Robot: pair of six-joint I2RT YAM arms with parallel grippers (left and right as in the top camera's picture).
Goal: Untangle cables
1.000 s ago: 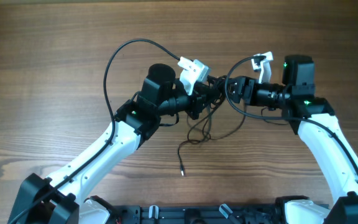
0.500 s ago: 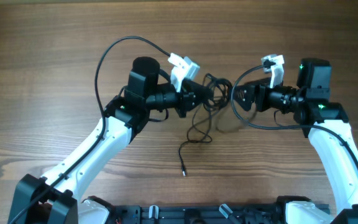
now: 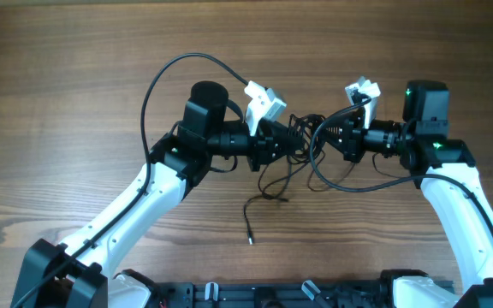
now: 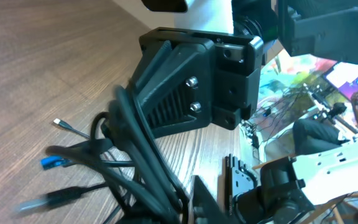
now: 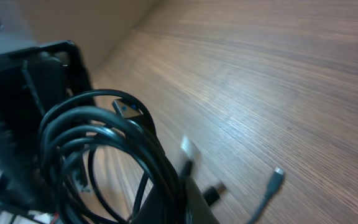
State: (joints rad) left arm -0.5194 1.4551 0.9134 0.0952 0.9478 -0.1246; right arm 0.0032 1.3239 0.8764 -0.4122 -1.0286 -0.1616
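Note:
The cables (image 3: 300, 130) are a knot of thin black cords hanging between my two grippers above the table. Loose loops (image 3: 272, 184) sag below, and one tail ends in a small plug (image 3: 249, 240) on the wood. My left gripper (image 3: 286, 142) faces right with the cords (image 4: 135, 155) running down along its fingers (image 4: 202, 200); their gap is hidden. My right gripper (image 3: 332, 139) faces left, shut on a coil of cords (image 5: 104, 124) at its fingertips (image 5: 191, 202). Plugs (image 5: 277, 172) dangle beside them.
Each arm carries its own thicker black wiring: a tall loop (image 3: 157, 85) over the left arm and a loop (image 3: 341, 181) under the right wrist. A black rail (image 3: 255, 295) runs along the table's near edge. Bare wood (image 3: 75, 68) surrounds the arms.
Both grippers have come back together at the tangle after pulling apart. The right gripper, open half a second ago, has shut on the cords. The left arm has moved right.

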